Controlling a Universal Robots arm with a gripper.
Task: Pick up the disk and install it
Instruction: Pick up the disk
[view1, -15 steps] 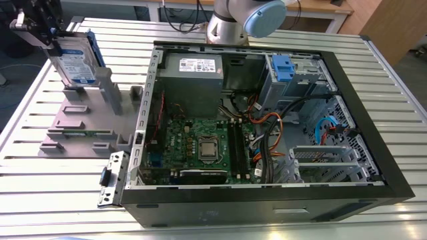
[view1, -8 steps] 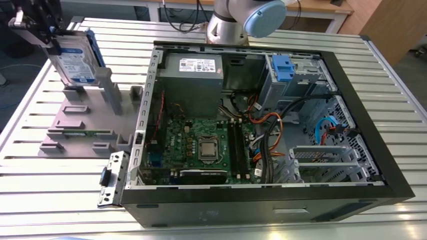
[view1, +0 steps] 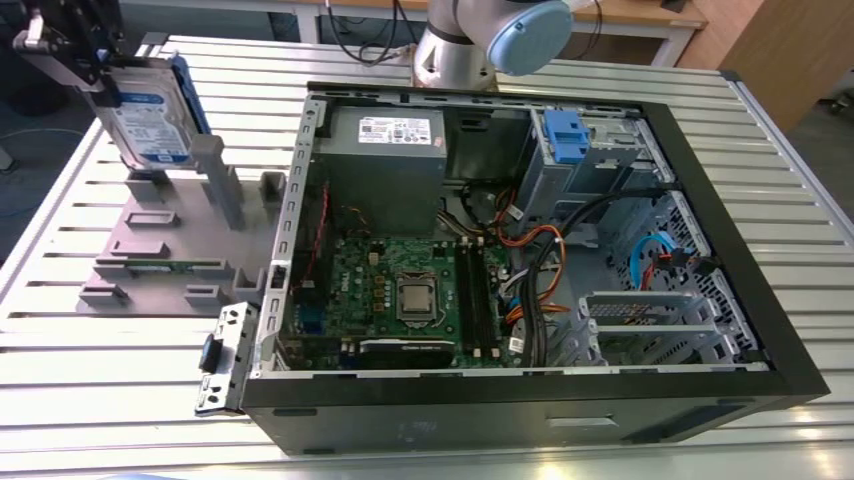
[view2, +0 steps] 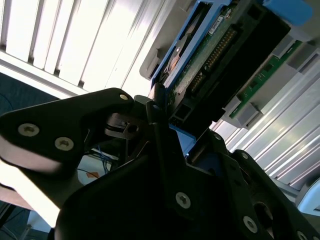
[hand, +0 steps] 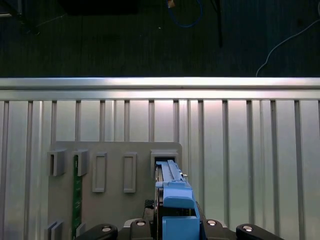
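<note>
The disk (view1: 144, 112), a silver-grey drive with a white-and-blue label in a blue bracket, hangs tilted at the exterior view's far left, just above the grey holder plate (view1: 160, 245). My gripper (view1: 83, 55) is shut on its upper end. In the second wrist view the black fingers (view2: 156, 116) clamp the disk's connector edge (view2: 212, 60). In the first wrist view the disk's blue bracket (hand: 175, 197) stands over an open slot (hand: 163, 159) of the holder plate (hand: 115, 172), with the gripper (hand: 175, 231) below it.
The open computer case (view1: 747, 300) lies to the exterior view's right, holding a motherboard (view1: 400, 290), a grey power supply (view1: 387, 150), a blue latch (view1: 567, 135) at the drive bay and cables. A green memory stick (view1: 167, 266) sits in the holder plate. The slatted metal table (view1: 107, 340) lies underneath.
</note>
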